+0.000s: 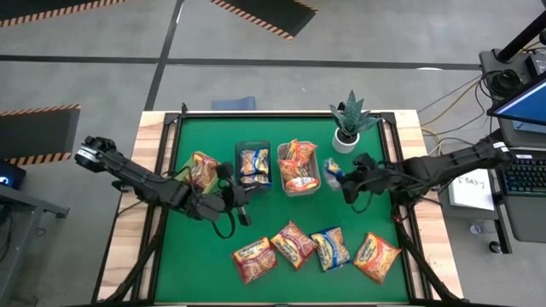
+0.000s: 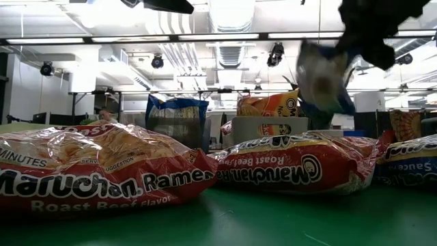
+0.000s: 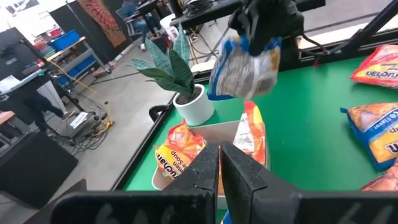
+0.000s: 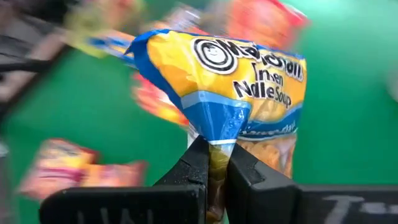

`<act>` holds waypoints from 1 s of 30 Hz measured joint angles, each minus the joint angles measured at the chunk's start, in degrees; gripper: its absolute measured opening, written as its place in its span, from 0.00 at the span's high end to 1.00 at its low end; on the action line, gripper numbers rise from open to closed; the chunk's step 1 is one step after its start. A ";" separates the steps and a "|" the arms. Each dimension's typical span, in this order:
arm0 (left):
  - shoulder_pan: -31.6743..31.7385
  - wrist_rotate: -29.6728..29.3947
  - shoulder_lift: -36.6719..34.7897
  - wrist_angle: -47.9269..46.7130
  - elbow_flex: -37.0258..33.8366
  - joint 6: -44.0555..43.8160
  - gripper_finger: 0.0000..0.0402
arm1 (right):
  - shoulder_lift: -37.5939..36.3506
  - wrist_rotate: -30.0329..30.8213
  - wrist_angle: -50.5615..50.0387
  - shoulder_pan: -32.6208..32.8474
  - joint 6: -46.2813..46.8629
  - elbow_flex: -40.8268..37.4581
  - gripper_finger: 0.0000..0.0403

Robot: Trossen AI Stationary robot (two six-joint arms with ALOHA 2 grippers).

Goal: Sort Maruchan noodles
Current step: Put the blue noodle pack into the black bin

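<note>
My right gripper (image 1: 345,182) is shut on a blue-and-yellow noodle packet (image 4: 230,74), held up over the table's right part beside a grey bin (image 1: 299,183) of orange packets. The left wrist view shows that packet (image 3: 245,65) in the air above the bin. A dark bin (image 1: 253,165) holds blue packets. A red packet (image 1: 200,169) lies at the far left. Several more packets lie flat on the green mat near the front edge: red (image 1: 254,258), red (image 1: 293,244), blue (image 1: 330,247), orange (image 1: 376,256). My left gripper (image 1: 237,194) is shut and holds nothing. My right gripper pinches a gathered blue end of the packet (image 4: 214,134) between its two fingers. The fingers come from the table's right side, slanting down. The packet is lifted clear of the table and hangs crumpled from the fingers (image 2: 324,78).
A potted plant (image 1: 350,124) stands at the far right of the mat, close behind my right gripper. Black rails frame the mat. Bare green mat lies between the bins and the front row of packets.
</note>
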 joint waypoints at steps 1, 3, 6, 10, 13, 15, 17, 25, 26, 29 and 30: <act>0.08 0.00 0.00 0.26 0.00 0.00 1.00 | -0.35 0.09 2.83 0.69 -1.57 0.00 0.97; 0.11 -0.02 0.05 1.69 0.00 -0.05 1.00 | -0.52 0.11 9.01 1.68 -5.34 0.00 0.97; 0.41 0.00 0.80 4.49 0.00 -0.04 1.00 | 0.58 0.05 19.69 2.18 -11.72 0.00 0.97; 1.47 0.00 2.45 8.42 0.00 0.24 1.00 | 4.43 0.12 33.05 2.12 -20.27 0.00 0.97; 2.37 0.01 3.67 10.18 0.00 0.62 1.00 | 8.83 0.11 42.96 2.10 -24.84 0.00 0.97; 2.96 0.02 4.38 11.74 0.00 0.67 0.97 | 12.27 0.11 49.70 2.10 -27.01 0.00 0.97; 3.27 0.01 4.67 12.81 0.00 0.98 0.93 | 15.58 0.10 55.68 2.09 -28.12 0.00 0.97; 3.29 4.24 6.28 16.90 0.00 2.68 0.62 | 24.31 5.86 68.07 -0.10 -27.52 0.00 0.97; 3.30 4.11 6.76 17.45 0.00 2.88 0.58 | 24.97 6.46 69.01 -0.51 -27.13 0.00 0.97; 3.49 1.55 8.65 20.49 0.00 4.49 0.46 | 27.13 7.18 72.59 -1.67 -26.17 0.00 0.97; 3.59 0.49 9.50 22.12 0.00 5.66 0.43 | 27.92 7.16 73.78 -2.04 -25.91 0.00 0.97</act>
